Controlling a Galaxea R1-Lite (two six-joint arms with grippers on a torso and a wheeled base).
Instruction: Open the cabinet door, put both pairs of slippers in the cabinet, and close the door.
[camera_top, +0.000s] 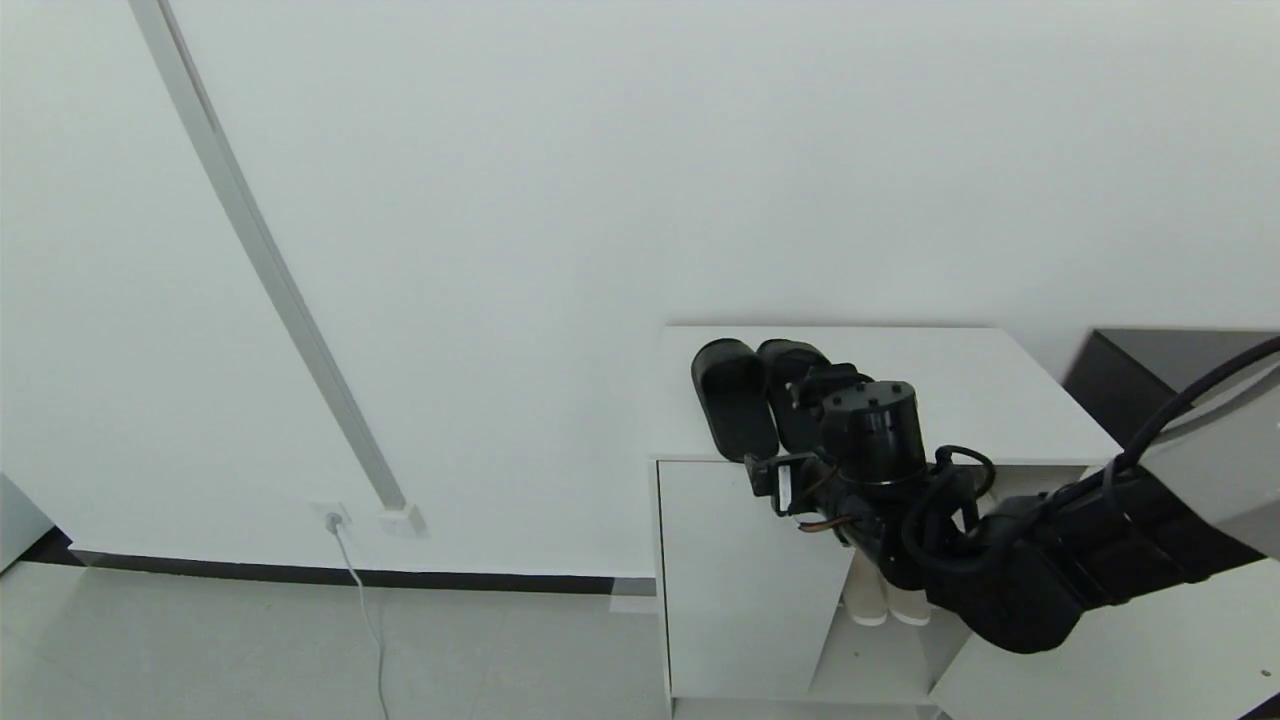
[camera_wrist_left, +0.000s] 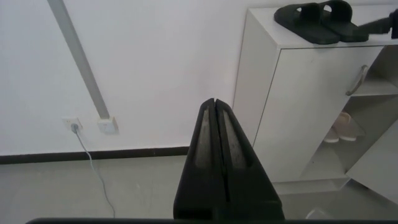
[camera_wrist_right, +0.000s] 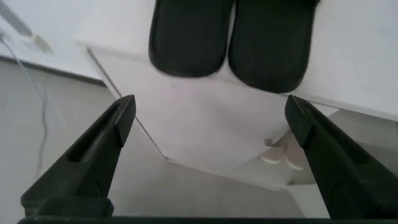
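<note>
A pair of black slippers (camera_top: 745, 400) (camera_wrist_left: 323, 15) (camera_wrist_right: 230, 37) lies side by side on top of the white cabinet (camera_top: 960, 390) (camera_wrist_left: 261, 74), heels at its front edge. My right gripper (camera_top: 805, 385) (camera_wrist_right: 211, 118) hovers open just in front of those heels, touching nothing; its fingers (camera_wrist_right: 112, 134) stand narrower than the pair. A pale pair of slippers (camera_top: 885, 600) (camera_wrist_left: 345, 127) (camera_wrist_right: 283, 155) stands on a shelf inside the cabinet. The cabinet's right door (camera_top: 1100, 650) is swung open; the left door (camera_top: 740, 580) (camera_wrist_left: 311, 112) is closed. My left gripper (camera_wrist_left: 214, 124) is shut and empty, well left of the cabinet.
A wall socket with a cable (camera_top: 335, 520) (camera_wrist_left: 74, 127) sits low on the wall to the left of the cabinet, below a slanted grey conduit (camera_top: 260, 250). A dark piece of furniture (camera_top: 1130, 370) stands right of the cabinet. Open floor lies to the left.
</note>
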